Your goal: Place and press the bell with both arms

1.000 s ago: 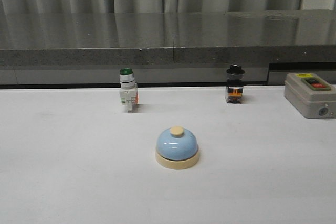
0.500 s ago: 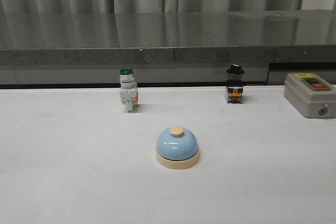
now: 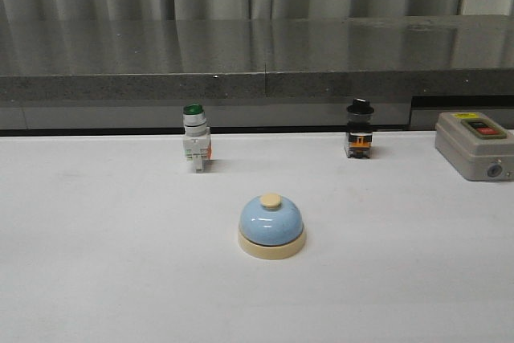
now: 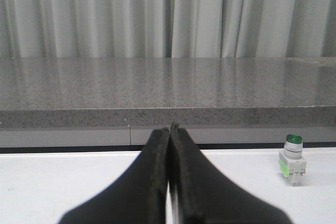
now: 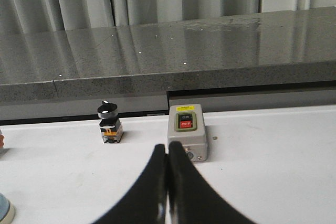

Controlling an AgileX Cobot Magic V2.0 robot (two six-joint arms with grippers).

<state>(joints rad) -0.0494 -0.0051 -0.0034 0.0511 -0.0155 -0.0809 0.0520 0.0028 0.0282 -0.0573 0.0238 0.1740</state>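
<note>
The pale-blue bell (image 3: 271,226) with a cream base ring and cream button stands upright on the white table (image 3: 96,263), near the middle. Its edge also shows at a corner of the right wrist view (image 5: 5,207). No arm or gripper shows in the front view. My left gripper (image 4: 170,128) shows only in its wrist view, shut and empty, held above the table and facing the grey ledge. My right gripper (image 5: 167,148) shows only in its wrist view, shut and empty, with the grey switch box just beyond its tips.
A green-capped white pushbutton (image 3: 195,139) stands behind the bell to the left. A black knob switch (image 3: 359,129) stands behind it to the right. A grey box with red and green buttons (image 3: 475,145) sits at the far right. A grey stone ledge (image 3: 257,58) runs along the back.
</note>
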